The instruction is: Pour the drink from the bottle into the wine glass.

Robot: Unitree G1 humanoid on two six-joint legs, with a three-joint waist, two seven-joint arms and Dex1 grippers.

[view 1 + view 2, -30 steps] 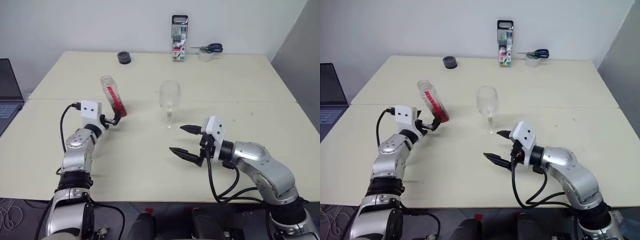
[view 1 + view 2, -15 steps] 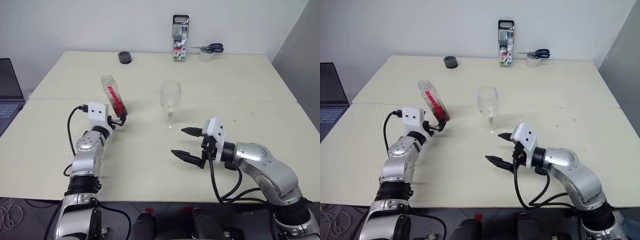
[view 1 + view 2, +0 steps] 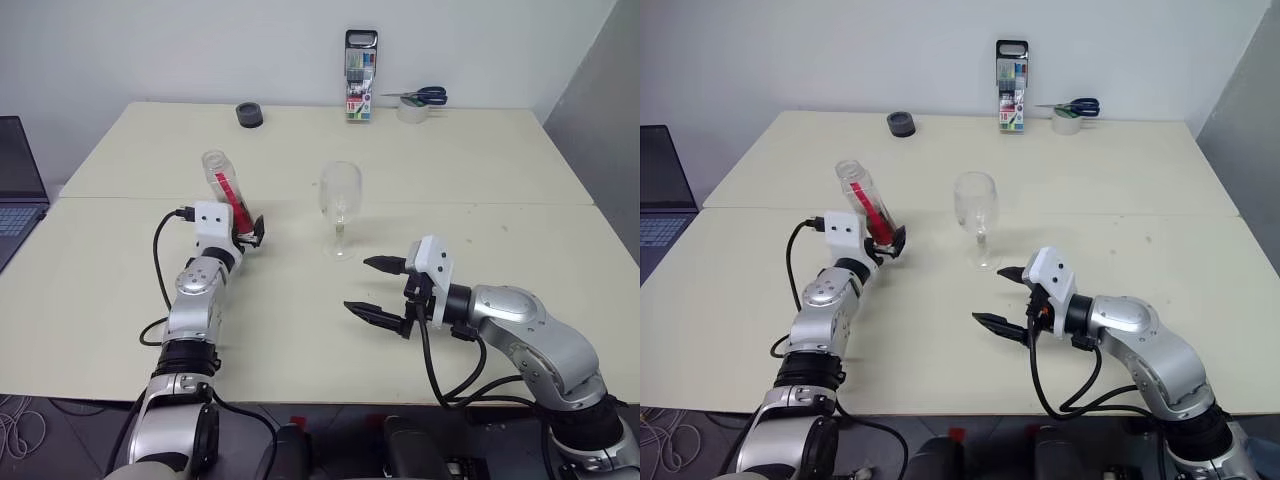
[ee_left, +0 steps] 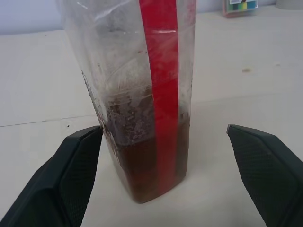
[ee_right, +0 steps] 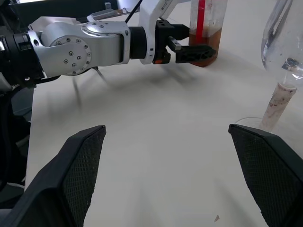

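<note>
The bottle (image 3: 224,186) stands uncapped on the table, left of centre, a red strip down its side. The reddish-brown drink (image 4: 135,165) fills its lower part. My left gripper (image 3: 249,232) is open at the bottle's base; in the left wrist view its fingers (image 4: 75,165) flank the bottle (image 4: 123,71) with a clear gap only on the right. To the right of the bottle stands the wine glass (image 3: 340,196), upright and with no drink in it. My right gripper (image 3: 357,285) hovers open in front of the glass, nothing between its fingers. The right wrist view has the glass (image 5: 284,52) and bottle (image 5: 204,28).
At the table's (image 3: 470,180) back edge stand a marker case (image 3: 360,75), scissors (image 3: 418,96) on a tape roll (image 3: 410,111), and a small dark round lid (image 3: 248,115). A laptop (image 3: 18,190) sits off the left side.
My left arm has swung right and forward, so its open fingers now flank the bottle's base. The right arm, bottle and glass have stayed put.
</note>
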